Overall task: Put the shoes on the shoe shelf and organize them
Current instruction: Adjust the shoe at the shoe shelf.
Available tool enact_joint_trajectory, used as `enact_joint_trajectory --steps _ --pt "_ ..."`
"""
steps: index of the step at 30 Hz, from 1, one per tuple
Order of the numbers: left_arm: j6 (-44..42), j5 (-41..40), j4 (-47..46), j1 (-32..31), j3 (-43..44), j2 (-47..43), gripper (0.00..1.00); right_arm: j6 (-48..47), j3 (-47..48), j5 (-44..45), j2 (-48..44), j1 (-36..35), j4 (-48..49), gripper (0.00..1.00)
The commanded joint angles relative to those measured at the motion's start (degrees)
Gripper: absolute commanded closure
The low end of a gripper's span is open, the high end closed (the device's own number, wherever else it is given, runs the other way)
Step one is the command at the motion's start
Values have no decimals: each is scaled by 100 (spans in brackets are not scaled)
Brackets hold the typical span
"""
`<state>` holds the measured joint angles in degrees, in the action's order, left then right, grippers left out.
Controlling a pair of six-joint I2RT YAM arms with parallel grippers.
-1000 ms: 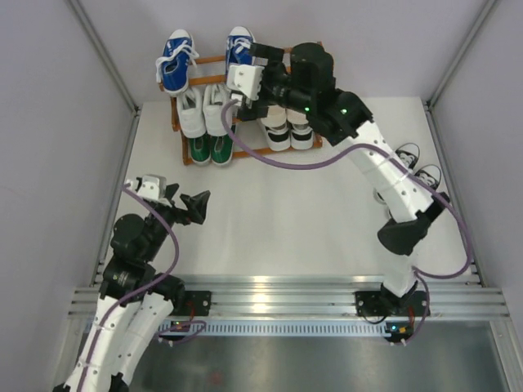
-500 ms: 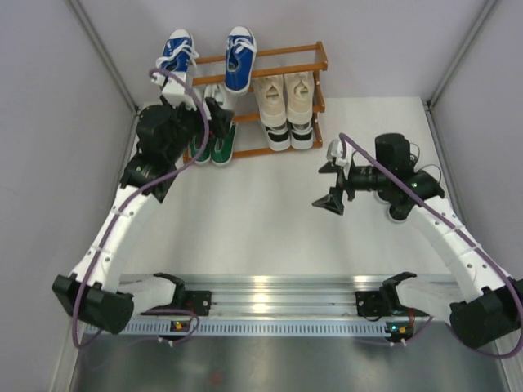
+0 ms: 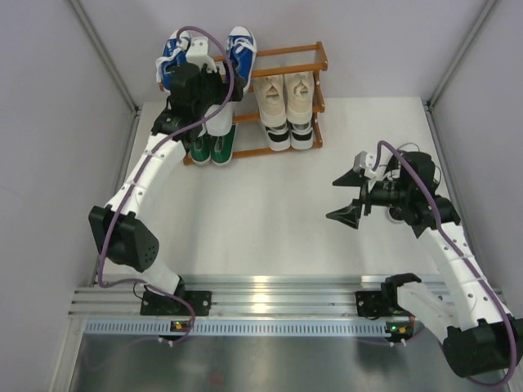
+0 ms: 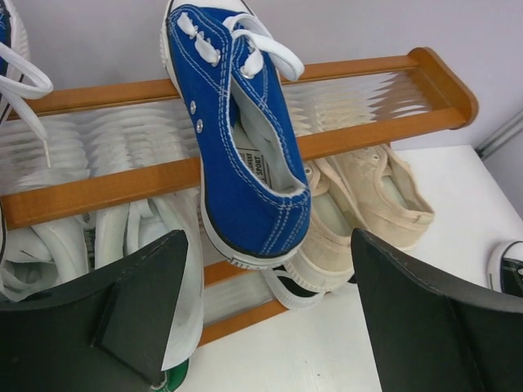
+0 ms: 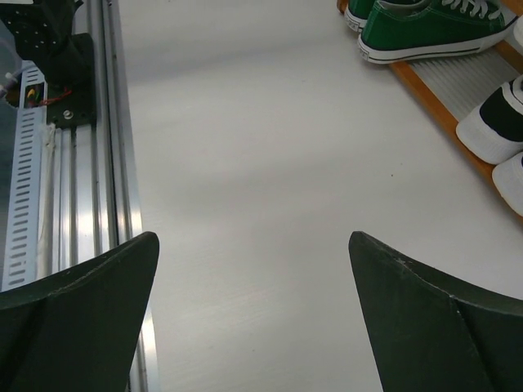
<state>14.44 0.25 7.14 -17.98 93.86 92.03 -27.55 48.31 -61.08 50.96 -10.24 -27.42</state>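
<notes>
Blue canvas shoe sits slanted across the top rails of the shoe shelf, heel hanging past the front rail. My left gripper is wide open near that heel, holding nothing — a bump there could tip the shoe off. Right gripper gapes empty over the tabletop — a black shoe lies on it, unshelved.

Left arm outstretched — left claw spread wide; right claw likewise.

Stitched blue canvas shoe, smooth orange-brown wooden shelf, matt white bench, shiny grooved metal rail
</notes>
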Motion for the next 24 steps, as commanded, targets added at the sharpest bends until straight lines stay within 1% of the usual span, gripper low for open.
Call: enact_joint_trajectory --steps 1,4,8,9,11,12,15,16,17,18,19,21,24 --pt "-230 -367 -309 31 378 131 14 -31 64 -317 -77 57 220 1" --pt "-380 -455 -397 22 510 324 16 -66 64 -317 -69 57 193 1" --pt "-529 -483 -581 22 712 570 25 -110 64 -299 -34 57 167 1" --pt "-564 -491 -590 22 825 692 33 -119 64 -282 -25 57 158 1" --pt "-608 -517 -564 22 931 799 41 -154 73 -255 -16 57 123 1" --pt "-635 -526 -538 22 1019 886 47 -163 73 -247 -25 57 123 1" --pt "-679 -561 -476 22 1108 983 55 -189 73 -212 -16 66 105 1" --pt "-688 -570 -485 22 1116 992 67 -198 73 -203 -33 66 97 1" --pt "-723 -596 -537 22 1116 992 76 -207 73 -203 -33 75 96 1" --pt "-723 -640 -581 22 1116 984 90 -207 64 -211 -42 92 96 1" --pt "-732 -753 -634 22 1116 966 100 -216 64 -203 -34 101 96 1" --pt "-819 -877 -661 22 1160 931 100 -216 64 -194 -51 119 88 1" --pt "-1030 -1307 -661 31 1248 879 100 -216 64 -194 -60 145 96 1"
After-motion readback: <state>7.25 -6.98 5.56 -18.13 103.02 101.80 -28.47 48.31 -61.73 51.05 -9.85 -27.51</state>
